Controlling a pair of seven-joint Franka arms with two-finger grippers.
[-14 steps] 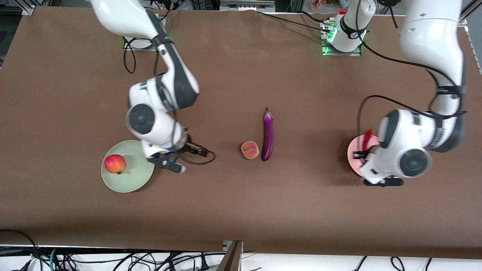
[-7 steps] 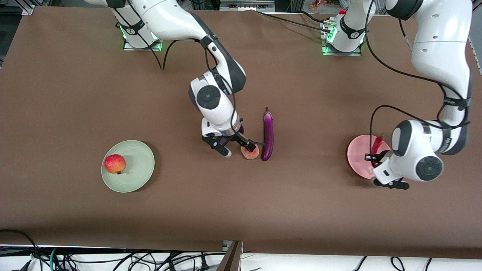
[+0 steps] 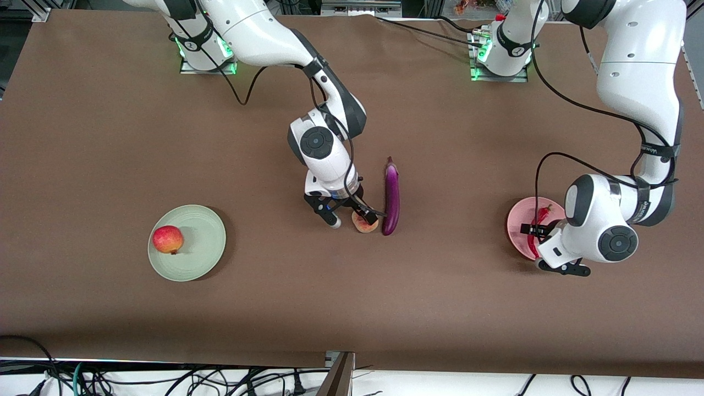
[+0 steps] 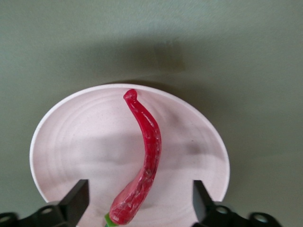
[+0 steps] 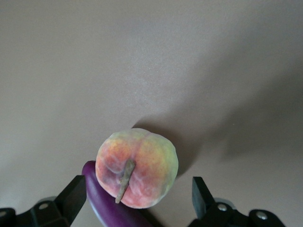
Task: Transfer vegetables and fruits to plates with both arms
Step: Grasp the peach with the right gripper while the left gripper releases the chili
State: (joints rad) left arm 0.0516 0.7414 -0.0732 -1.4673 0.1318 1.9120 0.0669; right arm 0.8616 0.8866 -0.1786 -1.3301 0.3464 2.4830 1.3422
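Observation:
The peach-like fruit point(image 3: 363, 225) lies on the table against the purple eggplant point(image 3: 391, 197). My right gripper point(image 3: 352, 218) is open, low over the peach, one finger on each side. The right wrist view shows the peach point(image 5: 137, 168) and eggplant point(image 5: 106, 209) between the open fingers point(image 5: 73, 196). The red chili point(image 3: 543, 212) lies on the pink plate point(image 3: 517, 220). My left gripper point(image 3: 542, 245) is open just above it. The left wrist view shows the chili point(image 4: 142, 161) on the plate point(image 4: 71, 142) between the spread fingers point(image 4: 79, 198). The red-and-yellow fruit point(image 3: 168, 239) sits on the green plate point(image 3: 201, 250).
The green plate is toward the right arm's end of the table, the pink plate toward the left arm's end. The brown table point(image 3: 352, 308) stretches bare nearer the front camera. Black cables hang from both arms.
My right arm swung from beside the green plate to the peach and lowered around it. My left gripper shifted slightly over the pink plate, where the chili now lies.

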